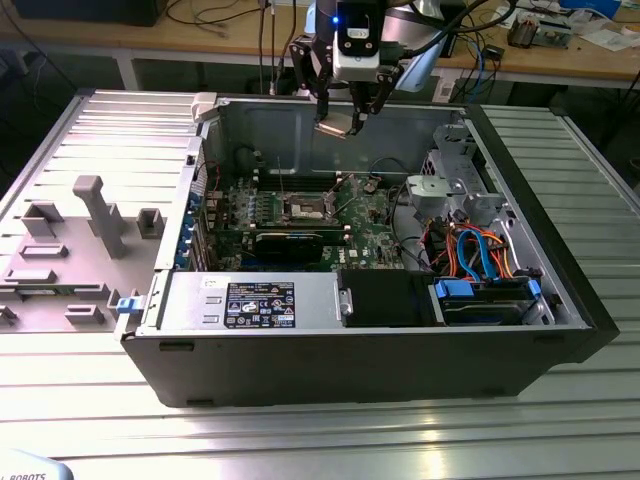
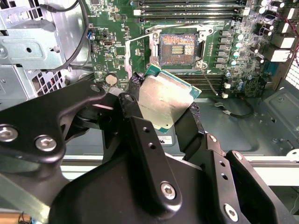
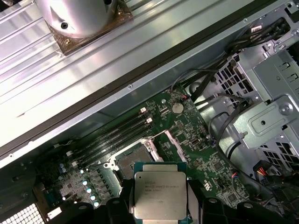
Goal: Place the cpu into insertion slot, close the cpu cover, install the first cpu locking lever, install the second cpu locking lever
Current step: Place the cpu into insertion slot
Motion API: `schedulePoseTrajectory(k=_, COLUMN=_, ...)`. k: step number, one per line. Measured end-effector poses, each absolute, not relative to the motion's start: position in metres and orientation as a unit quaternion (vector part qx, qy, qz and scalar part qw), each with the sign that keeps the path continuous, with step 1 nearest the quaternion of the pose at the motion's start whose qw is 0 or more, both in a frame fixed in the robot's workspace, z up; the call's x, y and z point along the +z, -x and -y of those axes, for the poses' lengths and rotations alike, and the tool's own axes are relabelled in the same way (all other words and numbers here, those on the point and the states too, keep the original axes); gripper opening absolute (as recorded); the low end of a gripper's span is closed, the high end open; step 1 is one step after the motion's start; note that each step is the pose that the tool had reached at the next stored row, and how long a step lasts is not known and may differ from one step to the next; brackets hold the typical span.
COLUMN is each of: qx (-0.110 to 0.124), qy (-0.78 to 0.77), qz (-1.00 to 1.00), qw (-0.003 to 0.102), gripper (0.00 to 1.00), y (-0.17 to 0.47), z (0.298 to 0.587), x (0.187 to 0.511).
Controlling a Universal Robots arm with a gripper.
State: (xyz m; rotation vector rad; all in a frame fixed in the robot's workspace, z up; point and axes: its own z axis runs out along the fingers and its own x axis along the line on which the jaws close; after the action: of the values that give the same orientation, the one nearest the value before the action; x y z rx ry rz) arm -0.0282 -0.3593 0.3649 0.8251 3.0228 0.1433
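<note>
My gripper (image 1: 340, 118) is shut on the cpu (image 1: 338, 126), a flat square chip with a silver-grey top. It hangs high over the open computer case, near the far wall. In the second wrist view the cpu (image 2: 163, 99) (image 3: 160, 195) sits tilted between the black fingers (image 2: 134, 83). The insertion slot (image 2: 177, 46) (image 1: 303, 208) (image 3: 133, 161) lies bare on the green motherboard well below the chip. A silvery metal frame (image 2: 152, 46) edges the slot; I cannot tell whether this is the cpu cover. A thin wire locking lever (image 2: 127, 51) (image 3: 158, 135) stands unlatched beside the slot.
A silver drive cage (image 1: 455, 180) with blue and orange cables (image 1: 480, 250) fills the case at the exterior view's right. A power supply (image 1: 250, 300) lines the near wall, a black card (image 1: 290, 243) lies near the slot. Memory slots (image 2: 187, 11) flank it. A grey fixture plate (image 1: 70, 250) lies outside.
</note>
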Motion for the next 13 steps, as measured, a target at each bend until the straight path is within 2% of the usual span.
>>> schedulePoseTrajectory(k=13, qx=0.046, qy=-0.273, qz=-0.961, qw=0.003, gripper=0.54, y=0.0283, z=0.3593, x=0.3649)
